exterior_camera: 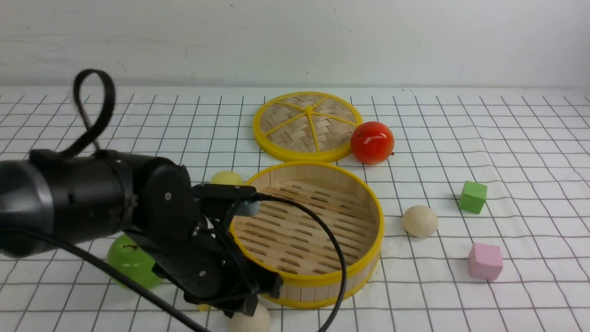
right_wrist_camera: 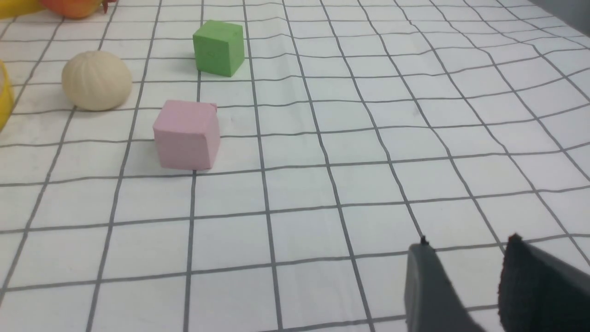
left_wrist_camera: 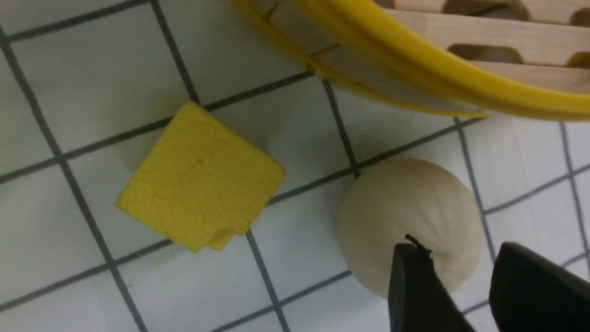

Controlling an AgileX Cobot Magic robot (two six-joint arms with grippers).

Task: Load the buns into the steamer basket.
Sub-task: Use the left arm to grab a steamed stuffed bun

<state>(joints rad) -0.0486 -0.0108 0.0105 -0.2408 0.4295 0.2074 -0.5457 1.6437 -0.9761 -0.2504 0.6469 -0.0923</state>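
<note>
The steamer basket (exterior_camera: 379, 221) stands empty at the table's middle; its yellow rim (left_wrist_camera: 438, 69) also shows in the left wrist view. One cream bun (exterior_camera: 252, 323) lies at its near-left foot. My left gripper (exterior_camera: 240, 310) hangs just over this bun (left_wrist_camera: 405, 212), open (left_wrist_camera: 461, 251), one finger across the bun's top and the other beside it. A second cream bun (exterior_camera: 420, 221) lies right of the basket, seen too in the right wrist view (right_wrist_camera: 97, 80). A pale yellow bun (exterior_camera: 226, 177) sits behind the basket's left edge. My right gripper (right_wrist_camera: 468, 242) is open over bare cloth.
The woven lid (exterior_camera: 308, 125) lies behind the basket with a red apple (exterior_camera: 372, 142) at its right. A green apple (exterior_camera: 131, 260) sits under my left arm. A yellow cube (left_wrist_camera: 200, 203) lies beside the near bun. A green cube (exterior_camera: 472, 197) and a pink cube (exterior_camera: 485, 261) are at right.
</note>
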